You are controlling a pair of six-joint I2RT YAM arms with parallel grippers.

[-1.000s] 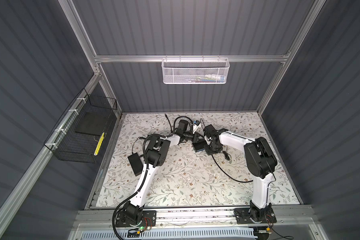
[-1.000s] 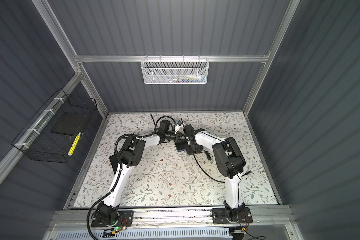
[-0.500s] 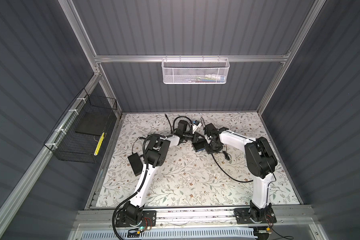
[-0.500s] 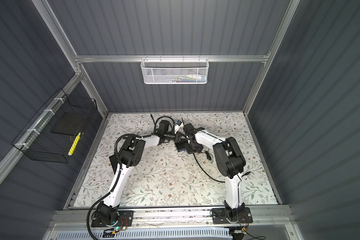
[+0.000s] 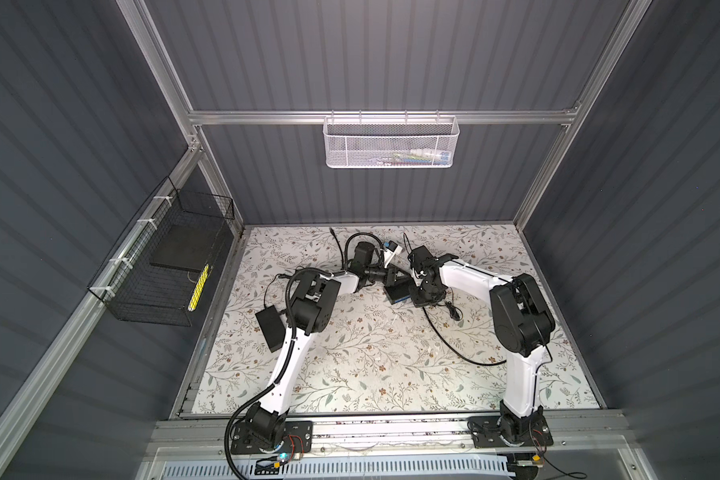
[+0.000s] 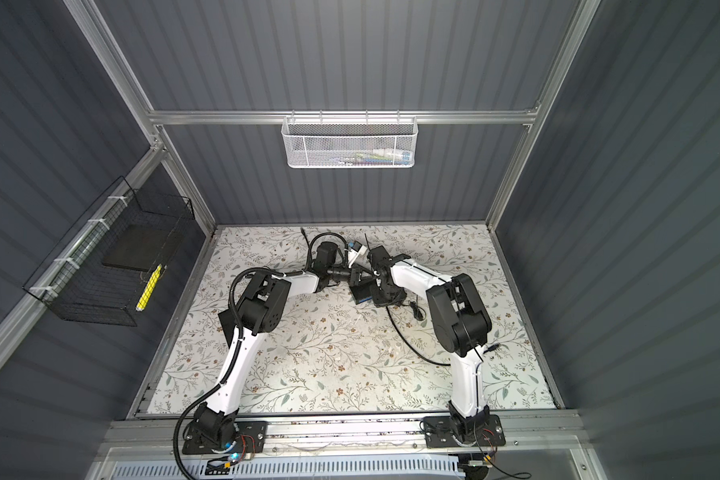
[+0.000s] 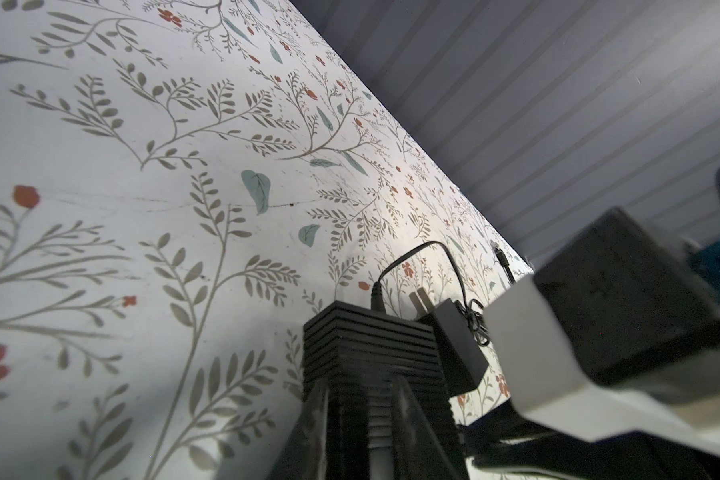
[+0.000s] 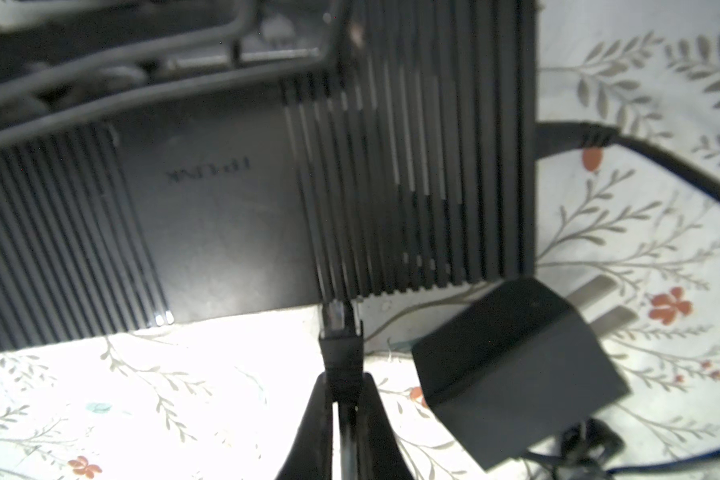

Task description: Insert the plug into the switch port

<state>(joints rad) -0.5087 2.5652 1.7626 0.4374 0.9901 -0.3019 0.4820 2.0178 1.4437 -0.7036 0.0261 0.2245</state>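
Note:
The switch [image 8: 225, 199] is a black ribbed box, and both top views show its blue long face [image 5: 400, 298] [image 6: 363, 297]. My left gripper [image 7: 362, 386] is shut on one ribbed end of the box [image 7: 366, 345]. My right gripper [image 8: 344, 386] is shut on the plug [image 8: 339, 328], a black boot with a clear tip. That tip lies right at the edge of the box. The switch port itself is hidden. In both top views the two grippers [image 5: 391, 275] [image 5: 417, 291] meet at the box near the back middle of the mat.
A black power adapter [image 8: 516, 382] with its thin cord lies beside the switch, and that cord [image 8: 574, 137] enters the switch's side. A black cable [image 5: 454, 345] loops over the mat. A flat black brick [image 5: 270, 328] lies left. Wire baskets [image 5: 163, 266] [image 5: 391, 143] hang on the walls.

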